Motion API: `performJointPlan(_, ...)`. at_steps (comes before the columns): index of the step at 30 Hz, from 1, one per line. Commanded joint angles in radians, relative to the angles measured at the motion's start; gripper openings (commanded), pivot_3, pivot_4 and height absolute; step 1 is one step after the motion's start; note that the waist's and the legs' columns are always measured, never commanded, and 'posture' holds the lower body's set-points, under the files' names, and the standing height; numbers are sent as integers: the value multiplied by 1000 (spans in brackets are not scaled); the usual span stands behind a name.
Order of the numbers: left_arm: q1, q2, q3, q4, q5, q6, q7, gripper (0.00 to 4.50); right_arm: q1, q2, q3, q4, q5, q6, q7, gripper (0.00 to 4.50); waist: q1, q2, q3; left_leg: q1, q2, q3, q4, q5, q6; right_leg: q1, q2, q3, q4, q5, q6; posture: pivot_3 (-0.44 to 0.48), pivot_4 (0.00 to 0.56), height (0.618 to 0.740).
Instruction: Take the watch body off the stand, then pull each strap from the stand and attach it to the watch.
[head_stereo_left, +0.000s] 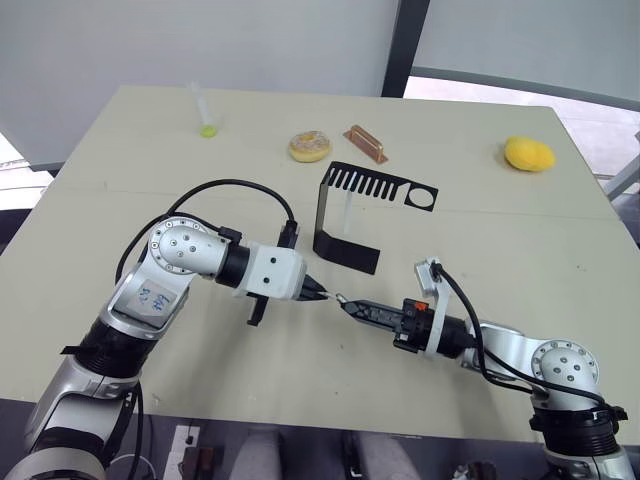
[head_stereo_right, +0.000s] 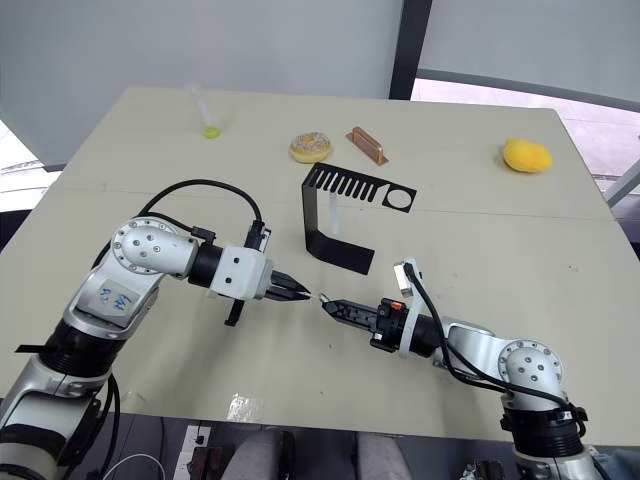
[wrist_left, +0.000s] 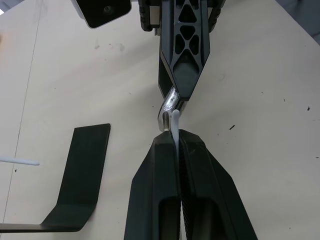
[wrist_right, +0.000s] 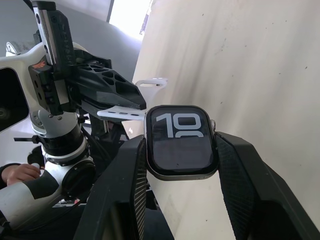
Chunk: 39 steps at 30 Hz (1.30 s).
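Both jaws are clamped: right gripper (wrist_right: 180, 150) on the watch body (wrist_right: 181, 141), left gripper (wrist_left: 177, 137) on a strap (wrist_right: 122, 113); misalignment could jam it.

Just beyond the meeting fingers (head_stereo_left: 316, 293) stood the stand (head_stereo_left: 345, 245), blocking passage that way. The surface (head_stereo_left: 120, 210) to either side of them and nearer the robot lay open for passing.

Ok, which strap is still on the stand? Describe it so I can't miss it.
Find the black stand mid-table. Under its slotted top plate, one slim white strap hangs in front of the upright back. Unlike the strap gripped in the left pincer, this one is untouched.
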Motion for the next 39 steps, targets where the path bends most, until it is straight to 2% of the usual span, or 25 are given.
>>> performJointPlan(1, -15, -7, 5, 3, 5, -11, 9, 0, -3, -8, 0, -35, 11, -11, 10, 1508, 0, 0, 0, 0, 0, 0, 0, 0, 0, 0, 0, 0, 0, 0, 0, 0, 150, 740)
performJointPlan(12, -19, -5, 28, 1, -13, 2, 4, 0, 9, -12, -1, -42, 7, -13, 15, 1508, 0, 0, 0, 0, 0, 0, 0, 0, 0, 0, 0, 0, 0, 0, 0, 0, 150, 740)
performJointPlan(39, -5, -27, -11, -13, 5, 13, 10, 0, -7, 2, 12, -39, 1, -26, 7, 1508, 0, 0, 0, 0, 0, 0, 0, 0, 0, 0, 0, 0, -1, 0, 0, 0, 150, 740)
